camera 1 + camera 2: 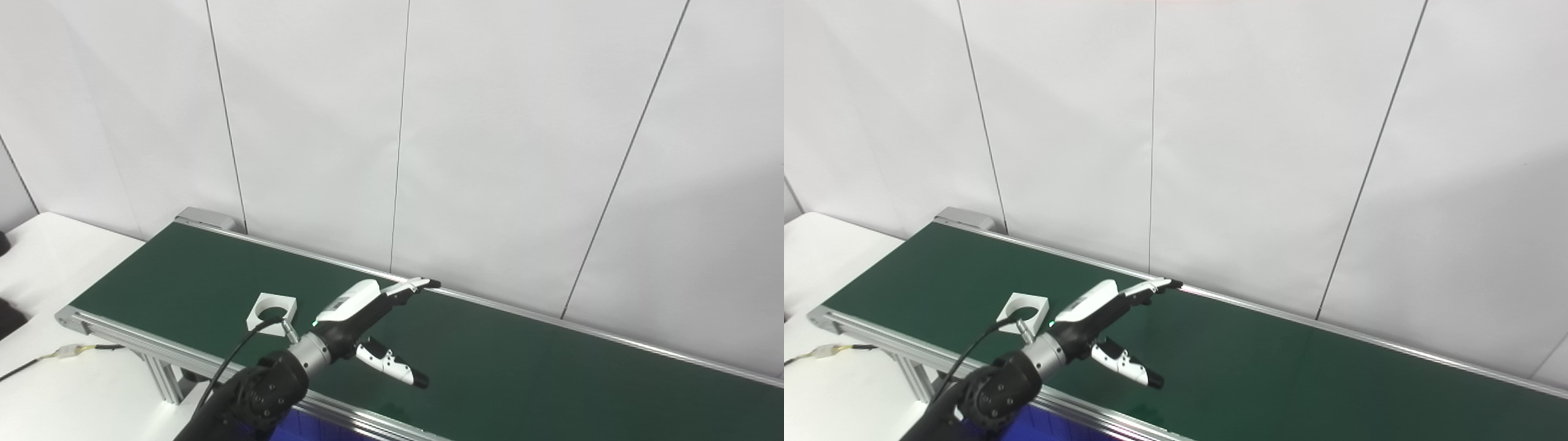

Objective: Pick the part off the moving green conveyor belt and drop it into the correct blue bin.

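A: Where does the part sit?

B: The white part (272, 310), a square block with a round hole through it, lies flat on the green conveyor belt (514, 367), in the lower left of the frame, near the belt's left end and close to its near rail.

A: And the hand?

B: Only the left hand (361, 318) shows, its arm coming up from the bottom edge, left of centre. It hangs over the belt just right of the part. The fingers (409, 285) stretch out toward the far rail, and the thumb (395, 365) points down and to the right, well apart from them. It is spread wide and holds nothing.

A: Is it touching the part?

B: No. The part lies to the left of the wrist, behind the hand's reach, apart from the fingers and thumb. A black cable (239, 352) from the forearm loops across the part's lower edge in the picture.

A: Any bin?

B: A strip of blue bin (1053, 425) shows under the near rail at the bottom edge, below the forearm. A white table (73, 392) lies at lower left, beside the belt's end.
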